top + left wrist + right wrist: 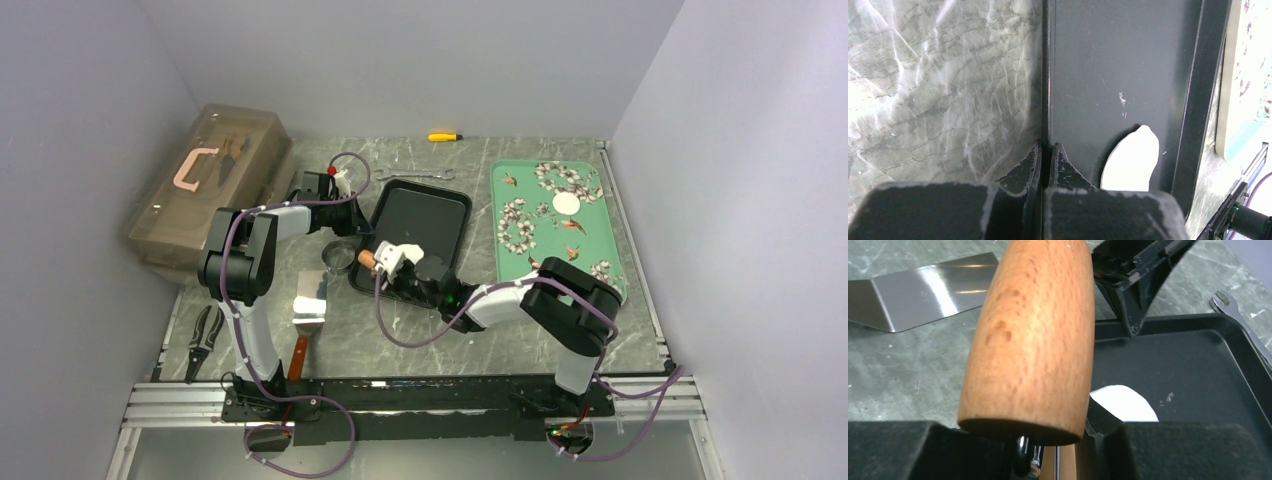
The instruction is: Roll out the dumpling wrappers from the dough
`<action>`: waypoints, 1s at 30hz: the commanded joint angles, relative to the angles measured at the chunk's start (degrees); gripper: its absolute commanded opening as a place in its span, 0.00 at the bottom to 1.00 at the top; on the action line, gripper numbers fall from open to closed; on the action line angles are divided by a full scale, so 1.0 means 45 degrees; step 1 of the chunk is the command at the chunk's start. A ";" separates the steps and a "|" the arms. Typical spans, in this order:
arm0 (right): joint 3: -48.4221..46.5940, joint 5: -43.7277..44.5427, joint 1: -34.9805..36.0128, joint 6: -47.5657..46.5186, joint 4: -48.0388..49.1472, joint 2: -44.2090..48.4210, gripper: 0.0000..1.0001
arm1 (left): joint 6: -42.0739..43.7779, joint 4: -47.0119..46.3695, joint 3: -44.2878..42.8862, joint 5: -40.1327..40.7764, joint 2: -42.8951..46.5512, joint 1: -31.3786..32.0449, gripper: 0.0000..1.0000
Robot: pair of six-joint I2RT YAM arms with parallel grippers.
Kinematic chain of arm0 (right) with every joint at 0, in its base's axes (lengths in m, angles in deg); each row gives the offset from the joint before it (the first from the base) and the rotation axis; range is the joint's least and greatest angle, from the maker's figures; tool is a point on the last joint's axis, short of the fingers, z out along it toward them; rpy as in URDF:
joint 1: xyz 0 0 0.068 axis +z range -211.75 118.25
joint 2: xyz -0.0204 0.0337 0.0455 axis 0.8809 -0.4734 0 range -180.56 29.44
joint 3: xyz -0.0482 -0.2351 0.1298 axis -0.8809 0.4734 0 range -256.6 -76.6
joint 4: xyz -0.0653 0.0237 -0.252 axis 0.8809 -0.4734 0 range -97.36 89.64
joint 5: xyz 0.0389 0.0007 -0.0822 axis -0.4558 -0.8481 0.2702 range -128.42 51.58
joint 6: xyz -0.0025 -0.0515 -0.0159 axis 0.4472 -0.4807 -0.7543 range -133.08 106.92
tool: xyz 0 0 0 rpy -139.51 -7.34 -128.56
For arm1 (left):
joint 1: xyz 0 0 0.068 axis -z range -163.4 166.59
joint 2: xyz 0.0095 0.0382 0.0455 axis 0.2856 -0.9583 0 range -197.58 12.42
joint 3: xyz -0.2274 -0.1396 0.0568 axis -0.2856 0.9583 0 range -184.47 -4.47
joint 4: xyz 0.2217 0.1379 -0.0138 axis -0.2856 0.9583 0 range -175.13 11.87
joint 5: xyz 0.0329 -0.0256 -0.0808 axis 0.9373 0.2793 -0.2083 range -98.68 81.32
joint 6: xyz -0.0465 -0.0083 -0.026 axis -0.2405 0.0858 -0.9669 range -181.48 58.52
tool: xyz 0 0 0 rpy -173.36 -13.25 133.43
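- Left gripper (1045,150) pinched shut on the black tray (1118,60) rim; if it slips, the tray skates.
- Right gripper (388,262) clutches the roller (1033,335); the dough (1120,402), at its 4 o'clock, could stick.

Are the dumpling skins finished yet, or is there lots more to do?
It looks early. Done: one round wrapper lies on the green tray. Now: the right gripper holds the wooden roller at the black tray, where a piece of dough lies, and the left gripper pinches that tray's rim. Left: rolling that dough.
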 commanded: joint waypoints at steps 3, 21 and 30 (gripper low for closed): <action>-0.1941 -0.1189 -0.1793 0.1722 -0.3664 0.1509 0.00 | 0.0309 0.0765 0.0150 0.0945 -0.0663 0.0011 0.00; -0.1544 -0.4561 -0.4856 0.7945 -0.0090 -0.0967 0.00 | 0.0291 0.0785 0.0169 0.0909 -0.0624 0.0010 0.00; 0.0294 -0.0178 -0.5013 0.5241 -0.0686 -0.1439 0.00 | 0.0349 0.0744 0.0198 0.0981 -0.0543 -0.0027 0.00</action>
